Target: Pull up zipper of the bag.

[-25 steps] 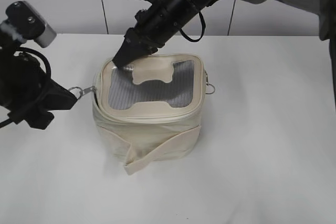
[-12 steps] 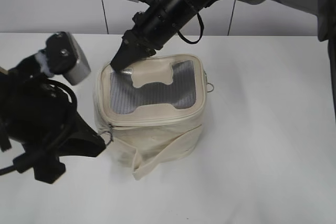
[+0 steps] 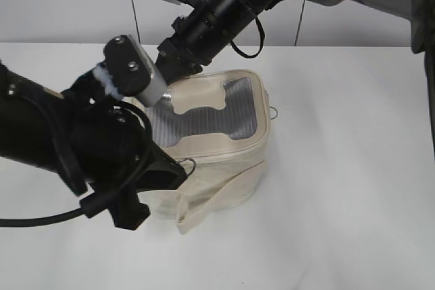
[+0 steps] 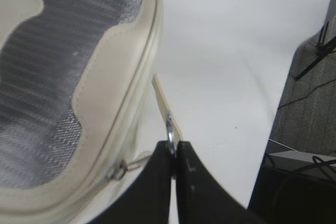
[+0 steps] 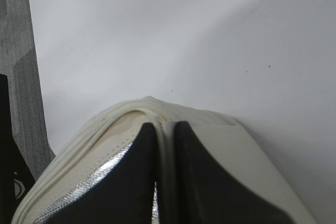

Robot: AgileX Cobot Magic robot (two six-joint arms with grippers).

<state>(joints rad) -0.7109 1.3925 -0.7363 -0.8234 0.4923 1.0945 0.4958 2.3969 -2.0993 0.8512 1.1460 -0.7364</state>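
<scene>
Left gripper point(image 4: 172, 153): jaws clenched on a silver zipper pull point(image 4: 169, 129); the metal stands up from the pinch line, edge-on. Just left of the jaws, the slider of the same pull point(image 4: 119, 170) sits on the zipper point(image 4: 148, 51) track on the lid rim. Above and left of that, the grey mesh lid panel point(image 4: 58, 72) with its cream patch.

Right gripper point(image 5: 160, 182): jaws closed to a narrow gap on the cream rim of the bag point(image 5: 173, 116) at a back corner; a thin fold of fabric or piping seems caught between them. Likely bracing the bag against the pull.

The bag point(image 3: 224, 168) sits on the white table point(image 3: 340, 202), between the two arms, leaning slightly. Loose cream strap point(image 3: 211, 198) hangs down its front, below and right of the left jaws.

Handling, as judged: light, soft-walled, deforms and slides easily, so it needs an anchor. The pull is small, hard, slick metal; best taken flat across the tab, tugging along the track line and not outward.

View differences: the left wrist view shows the pinched pull and its slider clearly; in the exterior view the left gripper point(image 3: 173, 171) largely hides them, only a thin ring shows at its tip. The exterior view alone shows the right gripper point(image 3: 170, 79) and its arm coming in from behind. The right wrist view shows the rim grip close, but no pulls.
</scene>
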